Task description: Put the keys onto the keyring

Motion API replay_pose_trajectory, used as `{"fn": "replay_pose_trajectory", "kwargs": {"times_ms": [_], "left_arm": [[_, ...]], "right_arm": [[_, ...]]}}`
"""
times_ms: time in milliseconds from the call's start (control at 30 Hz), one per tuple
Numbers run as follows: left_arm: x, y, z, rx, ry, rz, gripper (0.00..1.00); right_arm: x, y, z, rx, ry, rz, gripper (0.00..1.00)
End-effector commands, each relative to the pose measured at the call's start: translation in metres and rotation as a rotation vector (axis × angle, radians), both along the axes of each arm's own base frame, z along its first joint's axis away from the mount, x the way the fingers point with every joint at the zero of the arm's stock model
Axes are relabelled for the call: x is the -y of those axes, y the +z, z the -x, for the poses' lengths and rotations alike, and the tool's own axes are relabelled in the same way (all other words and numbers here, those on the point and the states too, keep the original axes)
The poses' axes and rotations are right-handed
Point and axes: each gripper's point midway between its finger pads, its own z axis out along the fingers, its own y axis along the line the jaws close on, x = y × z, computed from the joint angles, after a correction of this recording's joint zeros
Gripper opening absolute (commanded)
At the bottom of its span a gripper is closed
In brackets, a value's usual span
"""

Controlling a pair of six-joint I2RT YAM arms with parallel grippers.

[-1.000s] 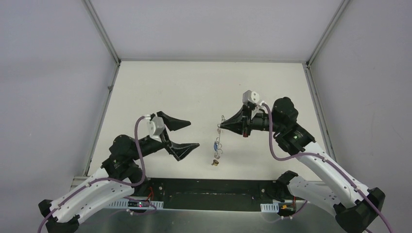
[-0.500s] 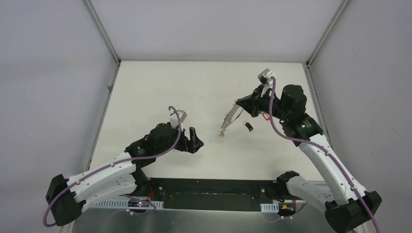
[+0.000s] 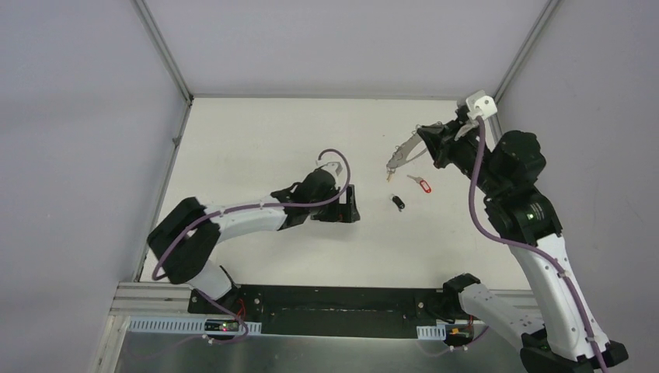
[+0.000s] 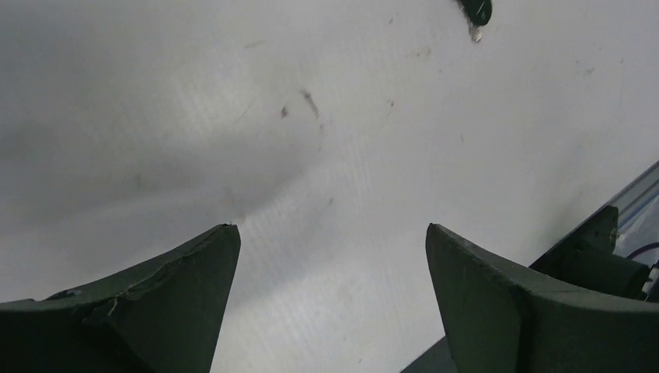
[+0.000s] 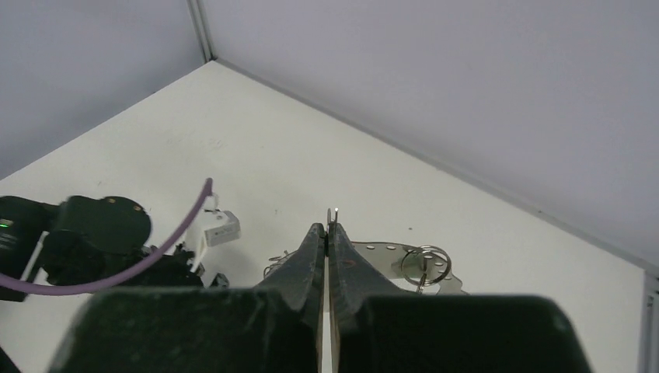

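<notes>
My right gripper is shut on the thin wire keyring and holds it in the air at the far right. Some keys hang from the keyring, and a brass one is lowest. In the right wrist view the jaws pinch the wire, and a small split ring and a perforated silvery piece hang beside them. A red-headed key and a dark-headed key lie on the table. My left gripper is open and empty, low over the table, left of the dark key.
The white table is bounded by grey walls with metal corner rails. The left arm stretches across the middle of the table. A black base strip runs along the near edge.
My right gripper has carried the keyring up and toward the far right. My left arm has reached right across the table and lowered. The red and dark keys now show on the table.
</notes>
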Motion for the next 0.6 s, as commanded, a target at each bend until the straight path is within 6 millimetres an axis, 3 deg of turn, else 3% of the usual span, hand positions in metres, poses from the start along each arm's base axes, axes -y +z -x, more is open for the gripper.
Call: {"fn": "replay_pose_trajectory", "kwargs": {"times_ms": [0, 100, 200, 400, 567], "left_arm": [[0.056, 0.018, -0.023, -0.026, -0.062, 0.14, 0.89], [0.086, 0.02, -0.034, -0.052, -0.152, 0.235, 0.71], [0.107, 0.014, -0.046, -0.114, -0.205, 0.313, 0.62], [0.129, -0.011, -0.07, -0.161, -0.267, 0.338, 0.55], [0.131, -0.029, -0.091, -0.168, -0.268, 0.322, 0.55]], "right_arm": [[0.022, 0.05, 0.021, 0.163, -0.052, 0.0, 0.0], [0.025, 0.057, 0.029, 0.191, -0.044, -0.005, 0.0], [0.025, 0.064, 0.039, 0.21, -0.02, 0.006, 0.0], [0.021, 0.074, 0.054, 0.221, 0.038, 0.014, 0.0], [0.019, 0.076, 0.06, 0.228, 0.06, 0.003, 0.0]]}}
